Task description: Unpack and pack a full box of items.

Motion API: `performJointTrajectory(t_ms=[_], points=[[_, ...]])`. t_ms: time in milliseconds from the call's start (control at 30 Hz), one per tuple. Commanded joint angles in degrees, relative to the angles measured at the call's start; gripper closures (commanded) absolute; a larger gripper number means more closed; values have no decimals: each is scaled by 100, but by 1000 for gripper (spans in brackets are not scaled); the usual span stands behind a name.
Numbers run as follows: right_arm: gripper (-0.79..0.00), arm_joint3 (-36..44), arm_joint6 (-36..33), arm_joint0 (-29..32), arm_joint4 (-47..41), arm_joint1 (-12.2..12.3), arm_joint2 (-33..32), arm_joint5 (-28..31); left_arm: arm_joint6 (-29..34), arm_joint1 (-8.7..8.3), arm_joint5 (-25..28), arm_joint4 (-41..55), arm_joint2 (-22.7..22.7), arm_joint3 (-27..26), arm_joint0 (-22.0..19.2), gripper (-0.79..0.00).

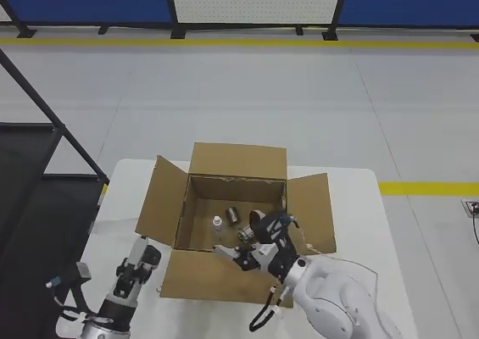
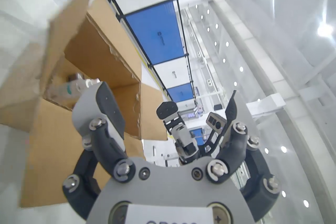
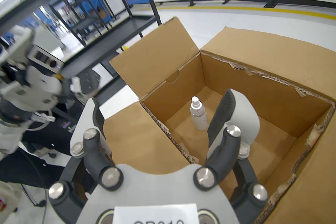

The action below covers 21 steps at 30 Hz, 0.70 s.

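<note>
An open cardboard box (image 1: 237, 159) stands mid-table with all flaps folded out. On its floor are a small clear bottle with a white cap (image 1: 217, 222), a dark cylinder (image 1: 233, 213) and a metallic item (image 1: 247, 232). My right gripper (image 1: 235, 256) hangs open over the box's near wall. In the right wrist view the gripper (image 3: 161, 101) is empty, with the bottle (image 3: 198, 113) upright beyond it inside the box (image 3: 262, 93). My left gripper (image 1: 143, 248) is at the box's near-left corner, outside it. It is open and empty (image 2: 168, 93), pointing upward beside the box (image 2: 99, 51).
A black shelf rack (image 1: 19, 195) stands against the table's left side, also seen as the rack (image 3: 105, 46) in the right wrist view. Bare white table (image 1: 358, 203) lies to the right of the box. The left flap (image 1: 156, 199) overhangs the left arm's side.
</note>
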State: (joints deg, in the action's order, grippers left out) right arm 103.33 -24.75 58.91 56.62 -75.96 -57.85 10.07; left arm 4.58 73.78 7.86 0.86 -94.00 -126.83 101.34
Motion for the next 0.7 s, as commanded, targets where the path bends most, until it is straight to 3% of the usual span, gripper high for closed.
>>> performJointTrajectory(t_ms=[0, 100, 300, 400, 667], points=[[-785, -394, -350, -551, 255, -97, 380, -333, -137, -3, 110, 244, -470, -18, 203, -785], [-785, -1078, -798, -1301, 545, -286, 912, -836, -304, 3, 292, 629, -1057, 39, 472, -785], [-785, -2645, -1163, -2420, 427, -719, 1727, -1212, -428, 39, 650, 1499, -1876, 229, 878, -785], [-785, -3376, -1143, -2777, 195, -957, 2027, -1295, -304, 58, 734, 2025, -2005, 245, 984, -785], [-785, -4475, -1310, -3269, -331, -1359, 2321, -1224, -304, 58, 734, 2025, -2005, 245, 984, -785]])
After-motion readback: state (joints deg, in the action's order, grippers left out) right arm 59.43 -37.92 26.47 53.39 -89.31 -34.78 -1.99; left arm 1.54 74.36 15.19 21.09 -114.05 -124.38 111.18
